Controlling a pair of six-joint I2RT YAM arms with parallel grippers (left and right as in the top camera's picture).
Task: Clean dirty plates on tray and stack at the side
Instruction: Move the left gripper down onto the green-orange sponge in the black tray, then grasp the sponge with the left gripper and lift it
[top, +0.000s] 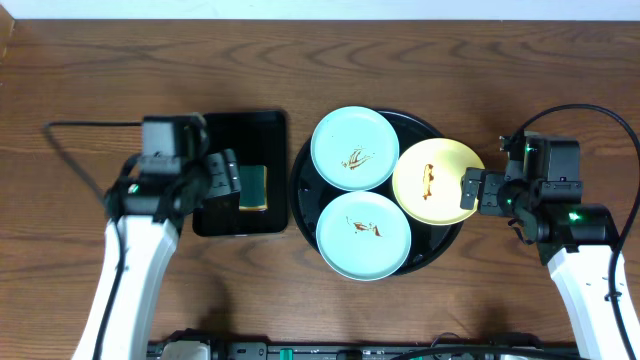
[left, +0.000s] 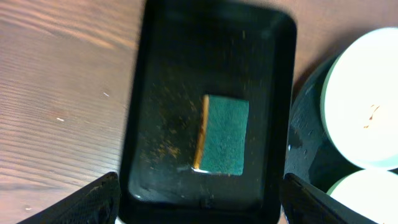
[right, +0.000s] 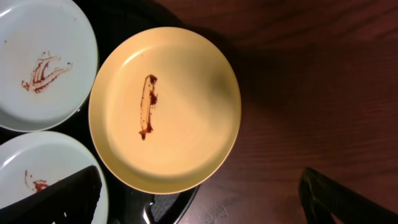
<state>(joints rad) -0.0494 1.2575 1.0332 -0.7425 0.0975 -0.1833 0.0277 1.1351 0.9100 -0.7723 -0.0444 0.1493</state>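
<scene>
While on tray (top: 305, 190), 3 plates (top: 355, 148) w/ brown smears, prob. sauce.

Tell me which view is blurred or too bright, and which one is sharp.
Left wrist view: soft overall, the sponge has fuzzy edges and the plate at the right is washed out almost to white. Right wrist view: sharp, the smear on the yellow plate is crisp. Overhead view: evenly lit and clear, except for the motion-blurred left arm.

No words, labels, brands, numbers or signs can be read anywhere in these views, on the plates, the trays, the sponge or the desk.
</scene>
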